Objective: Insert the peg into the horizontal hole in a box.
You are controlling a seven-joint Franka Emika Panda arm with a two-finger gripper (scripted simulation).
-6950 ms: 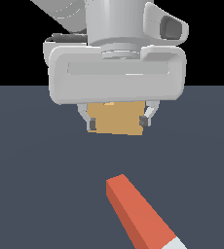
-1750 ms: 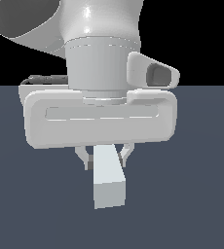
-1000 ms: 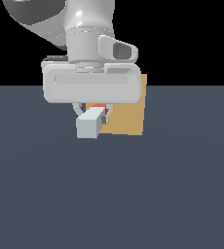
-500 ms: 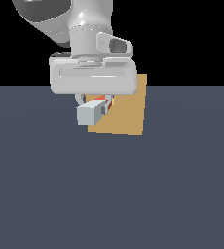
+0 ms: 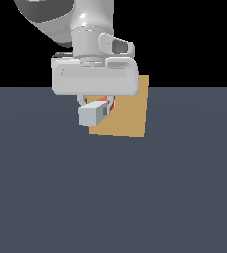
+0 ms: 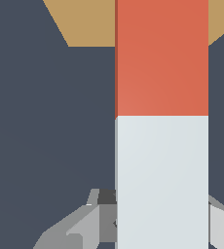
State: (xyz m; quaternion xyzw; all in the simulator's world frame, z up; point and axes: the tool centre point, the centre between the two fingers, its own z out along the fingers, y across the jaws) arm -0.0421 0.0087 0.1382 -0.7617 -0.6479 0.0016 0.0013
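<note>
The peg (image 5: 93,113) sits clamped between the 2 fingers of the end effector (image 5: 96,104), its pale white end facing the exterior camera and its red-orange length (image 6: 161,58) running away toward the box (image 5: 130,111). The tan box stands just behind the end effector on the dark bench (image 5: 113,197). The hole is hidden.

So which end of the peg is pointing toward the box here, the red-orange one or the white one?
The red-orange end. In the wrist view the peg runs red-orange toward the box, while its white end sits back at the end effector.
</note>
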